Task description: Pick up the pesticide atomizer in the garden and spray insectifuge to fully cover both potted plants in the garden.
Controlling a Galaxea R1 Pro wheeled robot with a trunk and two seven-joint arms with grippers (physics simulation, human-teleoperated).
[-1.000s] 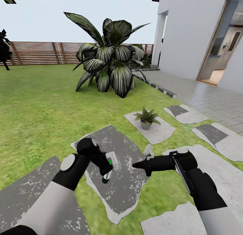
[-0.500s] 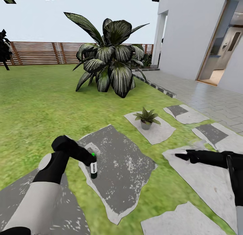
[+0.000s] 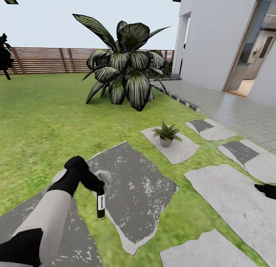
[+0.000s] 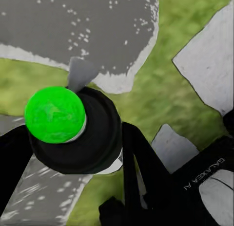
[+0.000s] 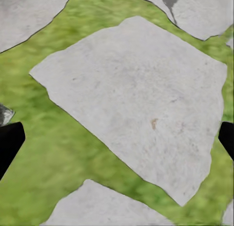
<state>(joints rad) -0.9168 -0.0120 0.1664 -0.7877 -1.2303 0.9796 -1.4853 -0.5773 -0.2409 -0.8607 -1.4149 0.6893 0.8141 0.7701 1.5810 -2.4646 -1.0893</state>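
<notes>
My left gripper (image 3: 98, 189) is shut on the pesticide atomizer (image 3: 101, 205), a slim dark-green bottle with a white label. It hangs roughly upright over the near left edge of a big grey stepping stone (image 3: 138, 190). In the left wrist view the atomizer (image 4: 80, 138) is seen end-on with a bright green dot, held between the dark fingers (image 4: 139, 158). One potted plant (image 3: 166, 133), a small green rosette, stands on a farther stone ahead to the right. The second potted plant is out of view. My right gripper (image 3: 266, 190) is at the right edge, open above a pale stone (image 5: 136, 99).
A big striped-leaf plant (image 3: 124, 69) rises on the lawn behind the small pot. The brown slatted fence (image 3: 46, 60) closes the back. A white house wall with an open doorway (image 3: 249, 56) and a paved path lie to the right. Several stepping stones dot the grass.
My left arm has pulled back to the left and lower, carrying the atomizer. My right arm has withdrawn to the right edge of the head view.
</notes>
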